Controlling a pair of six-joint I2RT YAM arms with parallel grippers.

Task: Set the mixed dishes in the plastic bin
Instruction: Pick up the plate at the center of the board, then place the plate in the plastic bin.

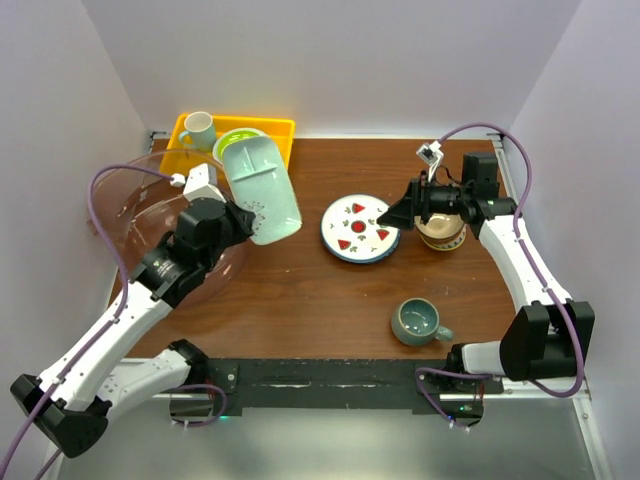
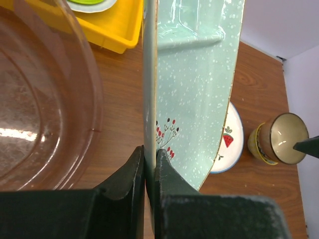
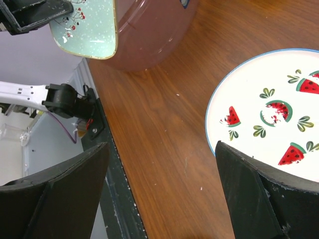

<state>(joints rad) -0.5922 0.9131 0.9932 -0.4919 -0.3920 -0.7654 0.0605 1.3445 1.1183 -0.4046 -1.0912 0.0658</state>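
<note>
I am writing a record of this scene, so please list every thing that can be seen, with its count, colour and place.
plastic bin: 1, clear pinkish, left side of the table
divided tray: 1, pale green, held up beside the bin's right rim
watermelon plate: 1, white with blue rim, middle of the table
stacked bowls: 2, brown with cream inside on top of one with yellow band, right of the plate
teal mug: 1, teal, near right part of the table
yellow tray: 1, yellow, far left corner
white mug: 1, white, in the yellow tray
lime-green plate: 1, lime green, in the yellow tray
table: 1, brown wood
left gripper: 1, black, shut on the divided tray's edge
right gripper: 1, black, open, at the plate's right edge
</note>
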